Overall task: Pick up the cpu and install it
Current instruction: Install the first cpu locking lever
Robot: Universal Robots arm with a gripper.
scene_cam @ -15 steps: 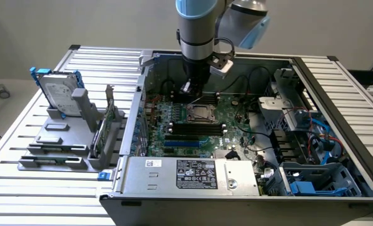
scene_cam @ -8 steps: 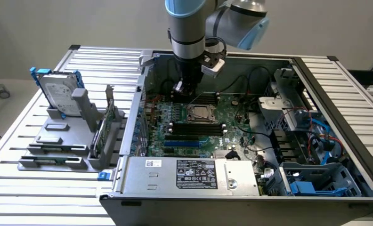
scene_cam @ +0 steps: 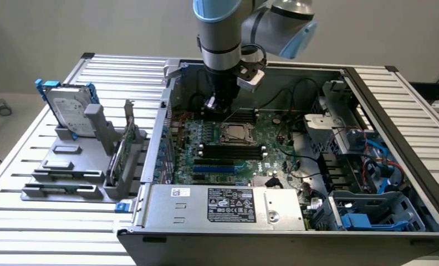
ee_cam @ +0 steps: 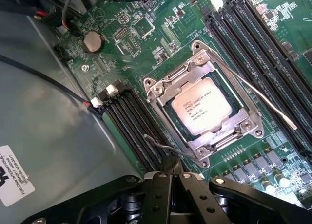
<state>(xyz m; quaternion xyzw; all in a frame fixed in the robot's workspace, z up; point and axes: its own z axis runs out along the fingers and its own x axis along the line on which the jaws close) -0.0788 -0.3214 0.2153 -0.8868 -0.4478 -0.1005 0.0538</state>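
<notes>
The motherboard [ee_cam: 146, 44] is green, crossed by black memory slots [ee_cam: 129, 121]. The cpu [ee_cam: 207, 108] has a silver-grey top with small dark print, framed by a bright metal socket bracket [ee_cam: 163, 83]. The pincer [ee_cam: 171, 166] is black. In the exterior view, the arm [scene_cam: 219, 33] is grey with pale blue caps, the hard drive [scene_cam: 64, 108] silver in a blue frame, and the surface [scene_cam: 123, 69] striped with pale grey slats.

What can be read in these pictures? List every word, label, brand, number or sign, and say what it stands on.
No text can be quoted with confidence.
cpu: printed lines on its metal top, too blurred to read.
white sticker on the case wall: dark print, too blurred.
black label on the power supply: white print, too small.
hard drive: label print, too small.
</notes>
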